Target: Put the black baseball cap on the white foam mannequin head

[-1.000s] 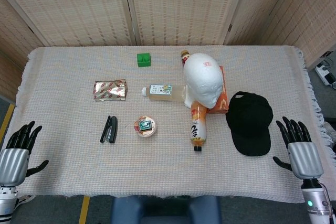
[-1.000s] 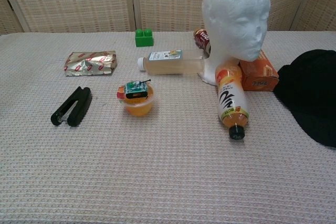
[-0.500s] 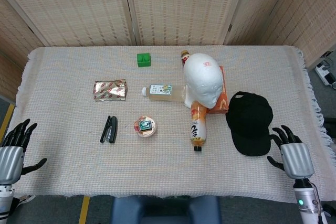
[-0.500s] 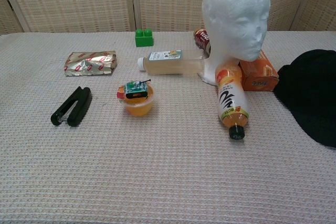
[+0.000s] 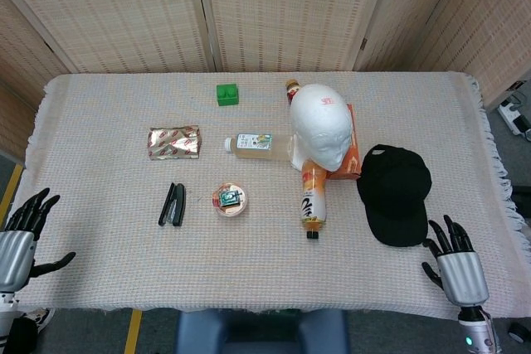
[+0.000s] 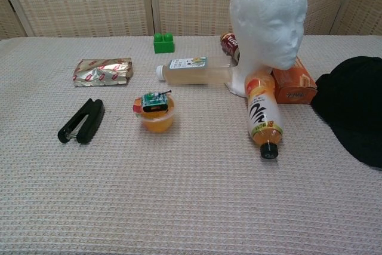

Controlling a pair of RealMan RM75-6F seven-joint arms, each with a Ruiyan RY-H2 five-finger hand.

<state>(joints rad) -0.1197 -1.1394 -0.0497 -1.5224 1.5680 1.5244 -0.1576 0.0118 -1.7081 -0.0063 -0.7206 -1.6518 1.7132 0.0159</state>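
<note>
- Both our hands are empty with fingers spread: the right hand [image 5: 459,272] just off the cap's brim, the left hand [image 5: 18,242] far off.
- The cap [image 5: 395,193] lies flat, right of the foam head [image 5: 322,133].
- We should probably grip its brim with the right hand, lift clear of the orange bottle [image 5: 313,196], then lower onto the crown.

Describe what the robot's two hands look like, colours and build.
Both match: the left hand and right hand have black, segmented fingers and a black thumb on a silver-grey metallic palm block. Below the right hand, a pale wrist section carries a small green light. Neither shows in the chest view.
</note>
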